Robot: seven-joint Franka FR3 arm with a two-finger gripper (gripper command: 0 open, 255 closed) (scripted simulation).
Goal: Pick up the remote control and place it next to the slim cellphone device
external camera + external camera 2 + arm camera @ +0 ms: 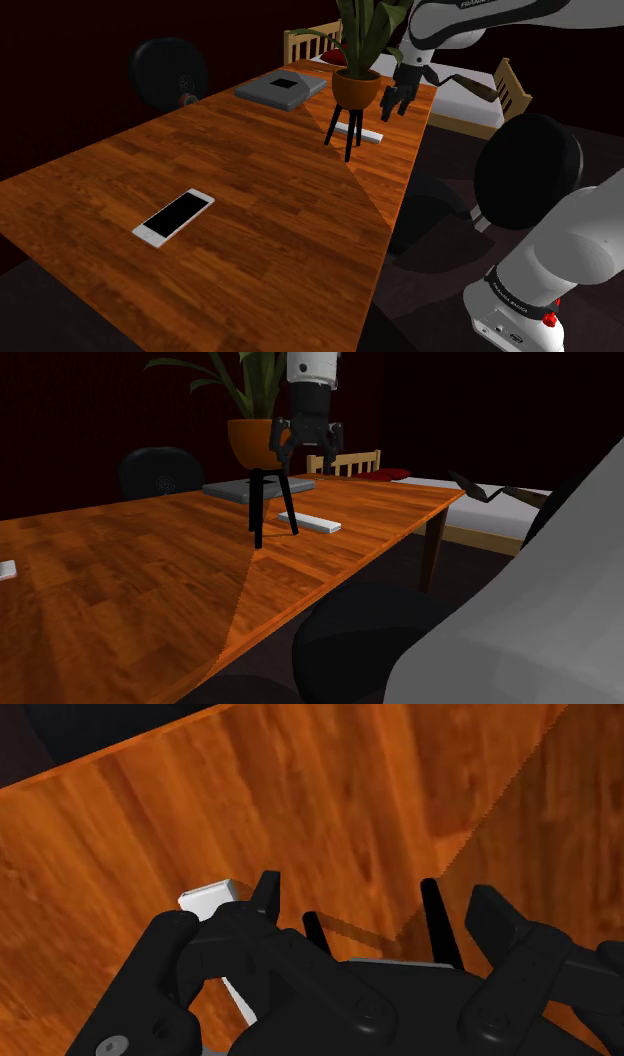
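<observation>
The remote [366, 135] is a slim white bar lying on the wooden table [250, 190], just behind the legs of a plant stand. My black gripper [394, 110] hangs open a little above it, with nothing between its fingers. In the second exterior view the gripper [305, 457] is over the remote [311, 523]. In the wrist view one end of the remote [212, 896] shows beside a finger [266, 892]. The cellphone [173, 217], white with a black screen, lies flat far down the table towards the shoulder view's lower left.
A potted plant in an orange pot [355, 86] stands on a black tripod stand [345, 130] right beside the gripper. A flat grey device [282, 88] lies behind it. A wooden bed [470, 105] and dark round chairs [168, 68] ring the table.
</observation>
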